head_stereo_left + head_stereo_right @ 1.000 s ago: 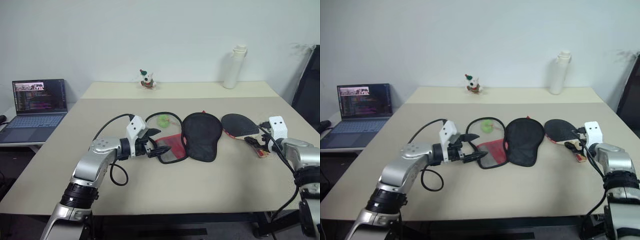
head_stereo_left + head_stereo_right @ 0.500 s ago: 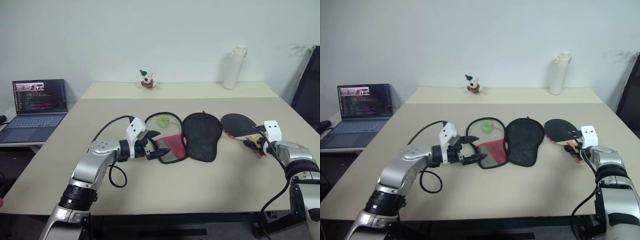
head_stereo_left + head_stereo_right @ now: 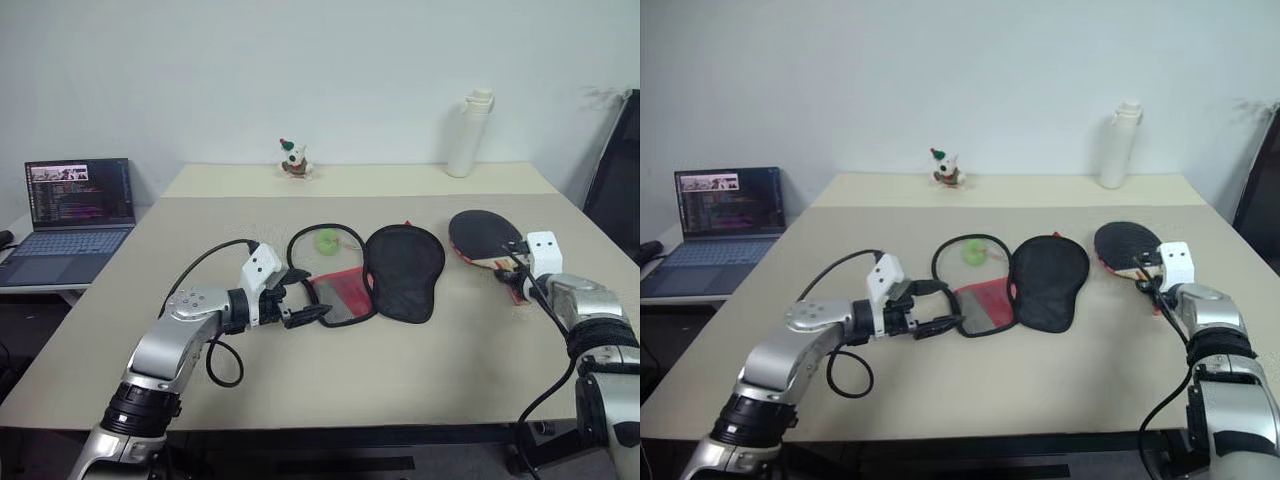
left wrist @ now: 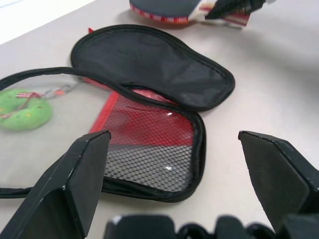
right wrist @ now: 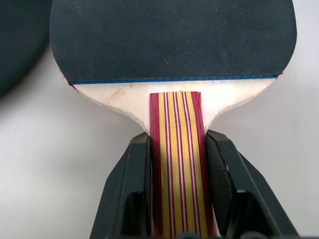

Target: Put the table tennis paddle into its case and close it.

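Observation:
The table tennis paddle (image 3: 487, 237) is at the right of the table, its blade black. My right gripper (image 3: 512, 274) is shut on its striped handle (image 5: 179, 164), one black finger (image 5: 130, 194) pressed to each side. The case (image 3: 385, 270) lies opened flat at mid-table: a black flap (image 4: 149, 64), a red mesh pocket (image 4: 149, 149) and a green pompom (image 3: 326, 240) inside the zip loop. My left gripper (image 3: 305, 300) stands open just left of the case's near edge, nothing between its fingers (image 4: 79, 179).
A laptop (image 3: 72, 215) sits on a side desk at the left. A small figurine (image 3: 293, 159) and a white bottle (image 3: 466, 133) stand at the table's far edge. A dark chair (image 3: 615, 170) is at the far right.
My right gripper has shut on the paddle's handle. My left arm has drawn back slightly from the case, still open.

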Motion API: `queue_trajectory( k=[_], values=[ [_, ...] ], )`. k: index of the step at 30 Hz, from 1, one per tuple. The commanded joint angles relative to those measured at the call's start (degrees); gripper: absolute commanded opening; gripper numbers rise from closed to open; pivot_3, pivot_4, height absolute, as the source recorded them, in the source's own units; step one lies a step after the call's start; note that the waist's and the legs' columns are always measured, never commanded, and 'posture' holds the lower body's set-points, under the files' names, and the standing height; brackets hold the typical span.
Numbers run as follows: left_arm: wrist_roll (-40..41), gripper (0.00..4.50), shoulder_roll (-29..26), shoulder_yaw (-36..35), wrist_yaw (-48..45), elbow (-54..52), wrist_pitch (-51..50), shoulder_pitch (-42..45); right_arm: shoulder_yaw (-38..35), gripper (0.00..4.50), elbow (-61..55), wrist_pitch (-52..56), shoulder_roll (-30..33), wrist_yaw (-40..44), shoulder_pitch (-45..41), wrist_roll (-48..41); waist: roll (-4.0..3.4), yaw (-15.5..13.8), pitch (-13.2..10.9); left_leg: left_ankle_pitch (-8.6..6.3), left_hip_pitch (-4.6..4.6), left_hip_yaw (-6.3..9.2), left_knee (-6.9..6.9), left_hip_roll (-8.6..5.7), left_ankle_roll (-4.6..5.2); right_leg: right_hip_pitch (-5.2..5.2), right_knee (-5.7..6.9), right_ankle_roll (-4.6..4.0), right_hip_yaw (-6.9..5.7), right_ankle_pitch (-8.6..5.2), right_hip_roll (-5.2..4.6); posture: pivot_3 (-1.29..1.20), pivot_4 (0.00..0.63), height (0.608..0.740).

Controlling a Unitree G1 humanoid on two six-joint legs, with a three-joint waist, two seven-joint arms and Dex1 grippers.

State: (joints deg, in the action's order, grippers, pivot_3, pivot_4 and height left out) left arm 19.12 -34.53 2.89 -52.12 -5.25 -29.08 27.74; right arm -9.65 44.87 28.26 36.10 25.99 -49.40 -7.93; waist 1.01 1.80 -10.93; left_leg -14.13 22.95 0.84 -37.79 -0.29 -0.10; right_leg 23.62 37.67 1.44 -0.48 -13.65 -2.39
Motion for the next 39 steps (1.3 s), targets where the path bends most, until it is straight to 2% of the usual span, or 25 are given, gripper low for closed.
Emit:
queue_trajectory(
  k=[1,4,8,12,16,26,39],
  values=[
    [0.95,4.5,-0.71,-1.97,0.57,-2.87,0.16,-0.43,-3.75,1.13,-18.65,8.0,-1.62,-2.84,1.35,-4.52,0.0,0.01,0.0,0.0,0.02,0.03,0.02,0.01,0.0,0.02,0.0,0.0,0.0,0.0,0.0,0.0,0.15,0.74],
    [0.98,4.5,-0.76,-2.24,0.85,-3.21,0.17,-1.16,-5.17,1.13,-31.77,16.05,-5.71,-6.61,3.81,-7.46,0.0,0.01,0.0,0.0,0.02,0.09,0.07,0.06,0.0,0.04,0.02,-0.01,0.0,0.0,0.01,0.0,0.15,0.74],
    [0.95,4.5,-0.86,-2.6,0.88,-3.61,0.12,-2.32,-7.35,1.13,-46.48,27.27,-17.61,-15.66,6.26,-12.11,-0.02,0.01,0.01,0.0,-0.01,0.16,0.05,0.1,0.0,0.04,0.11,-0.02,0.0,-0.01,0.04,0.0,0.15,0.74],
    [0.9,4.5,-0.97,-2.61,0.8,-3.57,0.26,-2.72,-7.47,1.13,-52.7,31.83,-27.82,-23.22,7.8,-12.85,-0.02,-0.2,0.0,0.0,0.01,0.18,0.04,0.08,0.0,0.06,0.15,-0.03,-0.02,-0.01,0.03,0.0,0.15,0.74],
    [0.84,4.5,-0.92,-2.39,0.81,-3.44,0.34,-2.59,-6.27,1.13,-51.63,30.3,-34.62,-28.44,9.23,-10.97,-0.02,-0.48,0.0,0.0,0.06,0.19,0.03,-0.01,0.0,0.07,0.1,-0.03,-0.05,-0.01,-0.04,0.0,0.15,0.74],
    [0.7,4.5,-0.72,-2.15,1.03,-3.66,0.42,-2.91,-6.36,1.13,-42.21,22.86,-37.03,-32.74,10.03,-7.95,-0.03,-0.11,0.0,0.0,0.04,0.14,0.03,-0.05,0.0,0.09,0.11,-0.03,-0.09,-0.01,-0.09,0.0,0.15,0.74],
    [0.81,4.5,-0.89,-2.44,1.53,-4.13,0.57,-3.73,-6.06,1.13,-39.93,23.3,-39.64,-35.45,10.25,-7.91,-0.03,0.01,0.0,0.0,0.05,0.1,0.05,-0.01,0.0,0.14,0.13,-0.03,-0.08,-0.01,-0.03,0.0,0.15,0.74]
  ],
)
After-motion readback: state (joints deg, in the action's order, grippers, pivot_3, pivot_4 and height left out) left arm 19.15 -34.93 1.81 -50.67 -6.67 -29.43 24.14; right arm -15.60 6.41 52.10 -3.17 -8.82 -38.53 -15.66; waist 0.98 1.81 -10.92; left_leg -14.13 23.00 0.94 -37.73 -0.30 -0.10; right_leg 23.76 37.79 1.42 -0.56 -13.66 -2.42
